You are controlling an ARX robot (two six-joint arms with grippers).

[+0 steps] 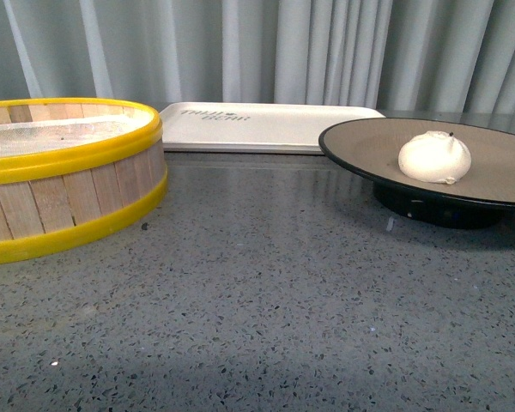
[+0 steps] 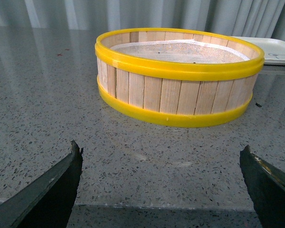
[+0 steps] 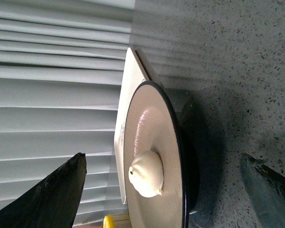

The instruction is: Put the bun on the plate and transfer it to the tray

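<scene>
Speckled dark-grey stone worktop (image 1: 257, 326) fills the foreground of the front view and runs back to a pale grey pleated curtain (image 1: 326, 51) behind its far edge. Toward the left edge stands a round wooden-slatted steamer basket (image 1: 69, 189) with yellow bands at top and bottom and a white mesh liner inside.

At the far edge, between basket and plate, lies the flat rectangular off-white plastic tray (image 1: 257, 127), its dark lettering too small to read. Toward the right edge sits the wide shallow round plate (image 1: 506, 163), matte tan inside with a black rim, raised on a black foot. Its rim overlaps the tray's near right corner in the front view, and I cannot tell whether the two touch.

The small round creamy-white bun (image 1: 434, 158) with a pinched top rests upright on the plate, roughly at its centre.

The left gripper (image 2: 160, 149) hangs low over the worktop facing the basket, its dark jaws spread wide with only worktop between them. The right gripper (image 3: 162, 156) faces the plate and bun, jaws likewise wide apart, clasping nothing.
</scene>
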